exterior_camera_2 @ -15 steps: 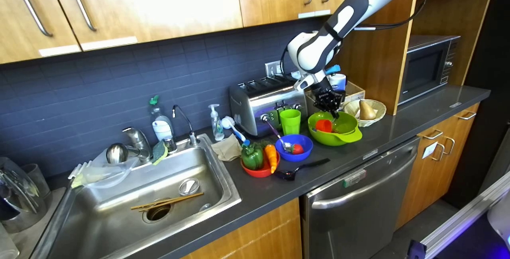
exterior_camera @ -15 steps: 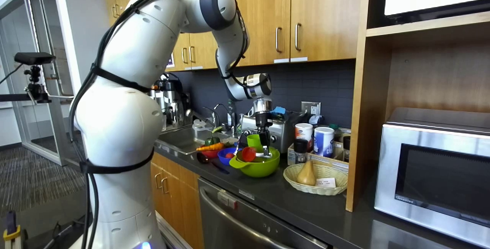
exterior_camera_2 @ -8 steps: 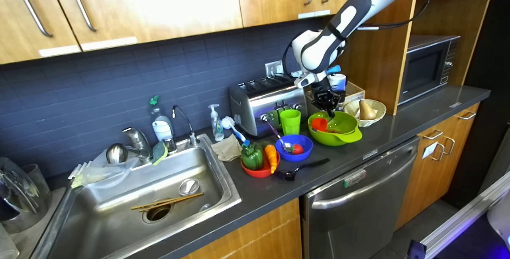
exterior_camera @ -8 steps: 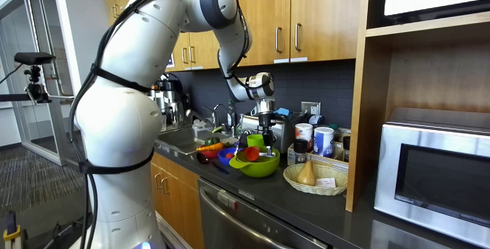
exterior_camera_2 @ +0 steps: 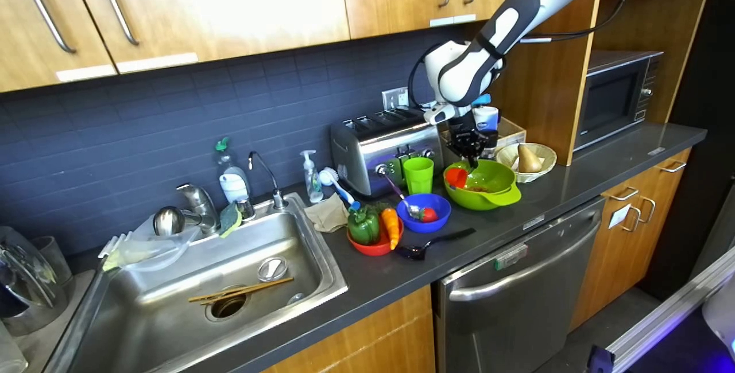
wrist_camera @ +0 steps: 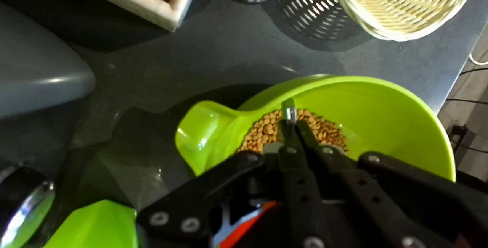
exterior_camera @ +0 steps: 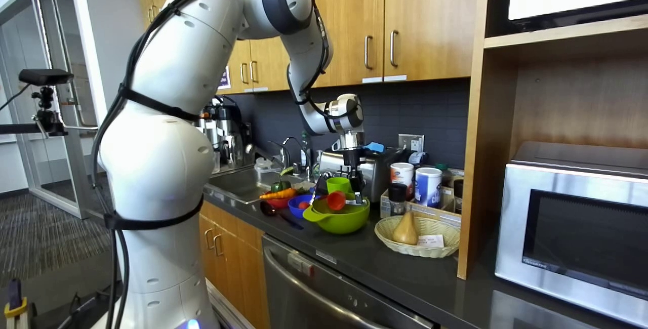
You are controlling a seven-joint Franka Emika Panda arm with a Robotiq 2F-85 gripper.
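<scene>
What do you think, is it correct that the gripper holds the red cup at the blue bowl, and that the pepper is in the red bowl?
Not quite: the first bowl is wrong. The gripper holds the red cup at the green bowl; the wrist view shows that bowl under it. The pepper is indeed in the red bowl.

In an exterior view, the surface (exterior_camera_2: 379, 275) holds, left to right: sink (exterior_camera_2: 132, 327), vegetable bowl (exterior_camera_2: 370, 249), bowl (exterior_camera_2: 436, 225) with spoon (exterior_camera_2: 414, 211), third bowl (exterior_camera_2: 476, 199) (scoop (exterior_camera_2: 456, 178) at its mouth, pincer (exterior_camera_2: 472, 162) above), basket (exterior_camera_2: 531, 178). A ladle (exterior_camera_2: 445, 237) lies before the second bowl, a toaster (exterior_camera_2: 385, 152) behind.
</scene>
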